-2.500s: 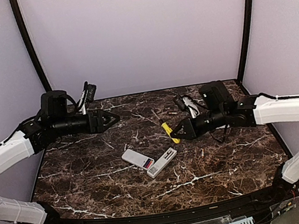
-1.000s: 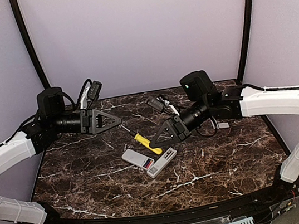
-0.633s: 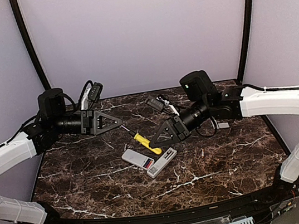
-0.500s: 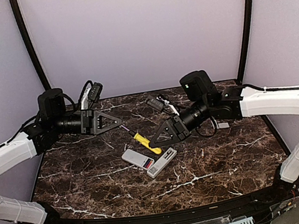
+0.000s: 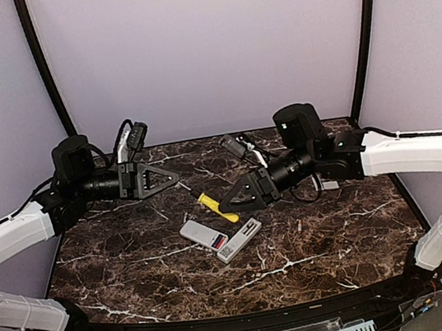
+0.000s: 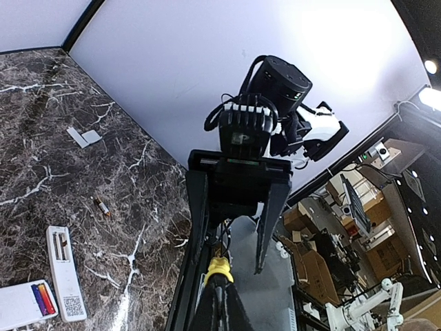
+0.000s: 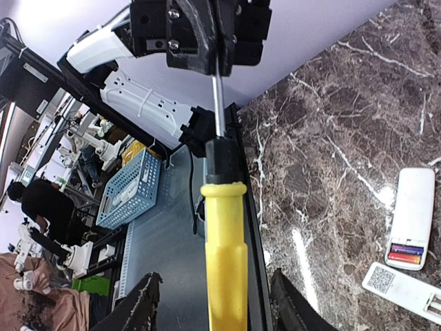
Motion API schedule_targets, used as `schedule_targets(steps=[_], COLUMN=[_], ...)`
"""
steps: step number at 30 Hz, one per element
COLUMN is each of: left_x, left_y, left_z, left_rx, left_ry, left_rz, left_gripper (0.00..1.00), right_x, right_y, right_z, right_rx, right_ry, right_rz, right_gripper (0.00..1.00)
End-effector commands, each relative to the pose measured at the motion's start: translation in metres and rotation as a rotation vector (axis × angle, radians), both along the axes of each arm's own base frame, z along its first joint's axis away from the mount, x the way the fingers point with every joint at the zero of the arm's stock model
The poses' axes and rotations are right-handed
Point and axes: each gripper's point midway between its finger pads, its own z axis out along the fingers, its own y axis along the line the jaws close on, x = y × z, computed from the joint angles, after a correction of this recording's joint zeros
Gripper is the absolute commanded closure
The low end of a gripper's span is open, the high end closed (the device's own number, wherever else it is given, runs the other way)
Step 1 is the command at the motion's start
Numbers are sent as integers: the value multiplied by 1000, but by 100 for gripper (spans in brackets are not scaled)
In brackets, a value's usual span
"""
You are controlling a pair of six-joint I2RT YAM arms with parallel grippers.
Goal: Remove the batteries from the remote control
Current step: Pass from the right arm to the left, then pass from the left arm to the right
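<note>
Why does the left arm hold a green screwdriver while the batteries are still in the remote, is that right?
Not quite: the screwdriver in the left gripper has a yellow handle, not green, as the right wrist view shows. The batteries are still in the remote.
</note>
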Motion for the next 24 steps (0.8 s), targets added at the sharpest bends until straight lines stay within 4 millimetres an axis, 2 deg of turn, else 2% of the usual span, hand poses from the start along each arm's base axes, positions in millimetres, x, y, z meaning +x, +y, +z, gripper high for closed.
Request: schedule_targets(steps=[1, 4, 7, 9, 14, 18, 24], left_x=[7, 13, 19, 21, 23, 22, 21], left_y=[8, 15, 22, 26, 29, 29, 28], left_z=[22, 36, 44, 53, 53, 52, 47], left_rx=[-80, -139, -199, -248, -279, -283, -266], left_ry=[-38, -69, -63, -81, -64, -61, -56], left_rz=[98, 176, 243, 275, 299, 292, 285], left_gripper=[100, 100, 100, 100, 100, 100, 100], right_x=[11, 20, 30, 35, 44, 43, 40], right_y=[0, -3, -7, -8, -11, -1, 14], right_z=[37, 39, 44, 49, 59, 65, 70], right_rx=[140, 187, 250, 295, 390, 419, 437], right_ry=[-94, -91, -80, -79, -57, -49, -48], right_rz=[-100, -187, -287, -352, -441, -412, -375], right_gripper=[37, 26, 23, 23, 24, 30, 33])
